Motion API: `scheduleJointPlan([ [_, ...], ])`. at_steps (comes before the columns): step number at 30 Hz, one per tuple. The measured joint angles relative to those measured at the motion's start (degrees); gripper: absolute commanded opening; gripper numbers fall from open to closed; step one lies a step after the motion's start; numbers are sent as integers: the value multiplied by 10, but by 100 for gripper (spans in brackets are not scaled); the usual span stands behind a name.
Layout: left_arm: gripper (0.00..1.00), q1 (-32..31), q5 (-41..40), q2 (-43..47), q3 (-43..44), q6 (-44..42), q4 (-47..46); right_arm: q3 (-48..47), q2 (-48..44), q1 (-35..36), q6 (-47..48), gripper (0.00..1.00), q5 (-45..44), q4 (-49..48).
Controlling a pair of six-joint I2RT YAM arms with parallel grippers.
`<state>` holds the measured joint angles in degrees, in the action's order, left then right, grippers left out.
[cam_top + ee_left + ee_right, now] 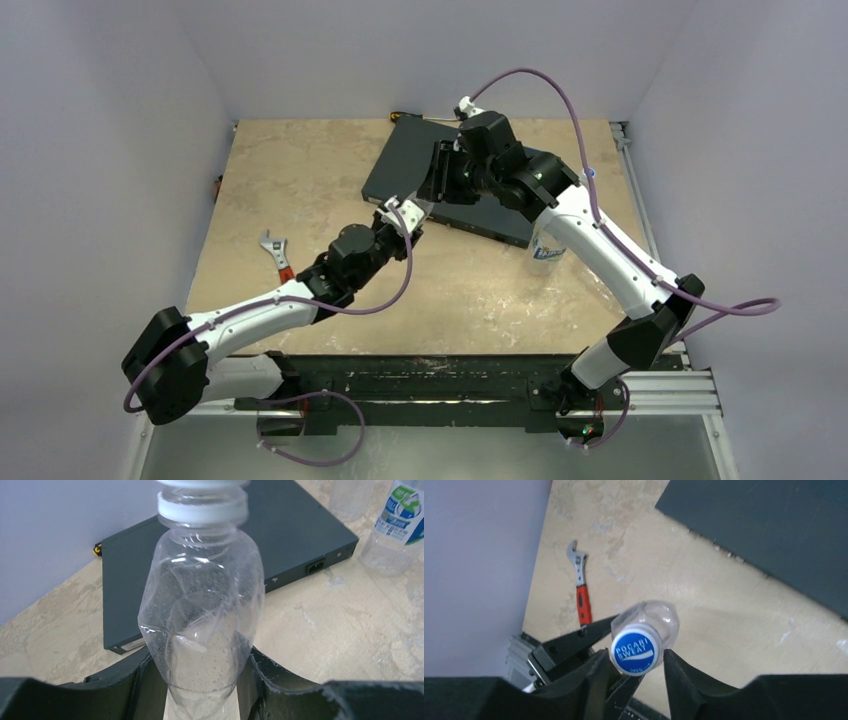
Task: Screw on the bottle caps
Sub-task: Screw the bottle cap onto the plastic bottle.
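Note:
A clear crumpled bottle [200, 605] stands between the fingers of my left gripper [200, 680], which is shut on its lower body. The bottle is lifted over the table near the black box. On its neck sits a blue bottle cap [635, 651] with white lettering; its white rim [202, 505] shows at the top of the left wrist view. My right gripper [636, 665] straddles that cap from above: one finger touches it, and a thin gap shows at the other. From overhead the left gripper [400, 215] and right gripper [435, 190] meet at the box's near-left corner.
A flat black box [450, 180] lies at the back centre. A labelled bottle [397, 527] stands right of it, under the right arm [545, 250], with another clear bottle [350, 497] behind. A red-handled wrench [277, 255] lies at the left.

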<state>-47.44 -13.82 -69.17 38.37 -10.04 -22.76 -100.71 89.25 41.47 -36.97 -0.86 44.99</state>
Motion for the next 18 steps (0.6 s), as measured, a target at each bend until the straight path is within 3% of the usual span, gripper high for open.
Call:
scheduleJointPlan([
  [5,0,-2,13,33,-2,20,-16,-20,0,23,-16,78,10,55],
  [9,0,-3,36,49,-1,37,-15,-47,-8,24,-11,85,7,85],
  [14,0,-2,103,51,-1,59,17,-48,-49,25,20,88,2,101],
  [18,0,5,187,54,-2,75,46,-36,-96,25,77,82,8,98],
])
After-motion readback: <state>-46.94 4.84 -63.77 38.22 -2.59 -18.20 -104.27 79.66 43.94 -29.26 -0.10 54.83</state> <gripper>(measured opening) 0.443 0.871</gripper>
